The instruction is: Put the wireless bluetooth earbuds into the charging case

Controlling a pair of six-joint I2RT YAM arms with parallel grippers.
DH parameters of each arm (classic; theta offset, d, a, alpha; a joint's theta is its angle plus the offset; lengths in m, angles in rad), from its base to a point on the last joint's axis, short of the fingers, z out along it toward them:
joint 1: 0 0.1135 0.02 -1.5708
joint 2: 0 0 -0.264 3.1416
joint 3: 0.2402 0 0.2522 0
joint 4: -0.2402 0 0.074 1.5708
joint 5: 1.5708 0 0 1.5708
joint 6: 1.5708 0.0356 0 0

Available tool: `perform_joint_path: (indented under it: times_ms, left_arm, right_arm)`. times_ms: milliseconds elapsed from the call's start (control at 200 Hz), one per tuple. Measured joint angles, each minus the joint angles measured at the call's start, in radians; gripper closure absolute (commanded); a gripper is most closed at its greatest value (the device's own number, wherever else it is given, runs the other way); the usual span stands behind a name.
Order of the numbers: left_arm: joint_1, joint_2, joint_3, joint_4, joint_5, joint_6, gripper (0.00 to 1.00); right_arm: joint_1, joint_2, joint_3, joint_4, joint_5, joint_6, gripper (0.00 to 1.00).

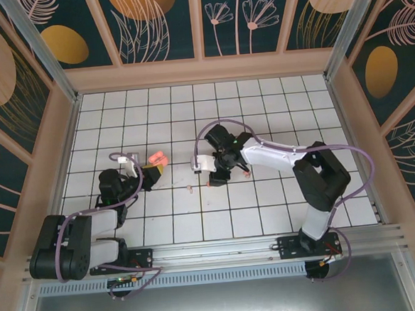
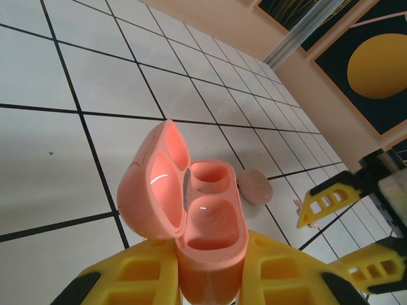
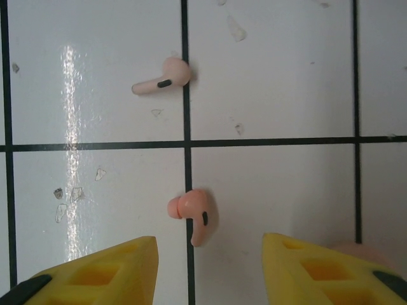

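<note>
My left gripper [image 2: 210, 276] is shut on the coral-pink charging case [image 2: 213, 232]. The case is held above the tiles with its lid [image 2: 152, 190] hinged open to the left, and both wells are empty. In the top view the case [image 1: 156, 159] sits at the left gripper [image 1: 150, 168]. Two pale pink earbuds lie on the white tiles below my right gripper [image 3: 206, 257]: one earbud [image 3: 196, 216] just ahead of the open jaws on a grout line, the other earbud [image 3: 162, 79] farther off. Nothing is between the right fingers. From above, the right gripper [image 1: 215, 176] hovers mid-table with an earbud [image 1: 189, 188] to its left.
A paler pink round disc [image 2: 254, 186] lies flat on the tiles between the case and the right gripper's yellow fingers [image 2: 327, 198]. Wooden walls border the tiled floor on three sides. Small chips mark the tile around the earbuds.
</note>
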Motion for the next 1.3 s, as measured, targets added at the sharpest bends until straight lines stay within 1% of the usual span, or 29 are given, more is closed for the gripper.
perform_joint_path:
  times_ms: [385, 886, 1091, 1211, 1301]
  left_arm:
    - [0.0, -0.042, 0.005, -0.045, 0.0, 0.002, 0.92]
    - [0.0, -0.046, 0.005, -0.062, 0.004, 0.005, 0.92]
    - [0.0, -0.046, 0.005, -0.069, 0.004, 0.005, 0.92]
    - [0.0, -0.046, 0.005, -0.072, 0.004, 0.005, 0.92]
    - [0.0, -0.046, 0.005, -0.073, 0.004, 0.005, 0.92]
  right_arm:
    - [0.022, 0.082, 0.027, -0.015, 0.006, -0.08, 0.53]
    - [0.032, 0.129, 0.031, -0.015, 0.029, -0.083, 0.57]
    - [0.032, 0.134, 0.031, -0.011, 0.037, -0.079, 0.61]
    - [0.032, 0.145, 0.037, -0.005, 0.048, -0.068, 0.66]
    - [0.034, 0.147, 0.042, -0.009, 0.048, -0.059, 0.68]
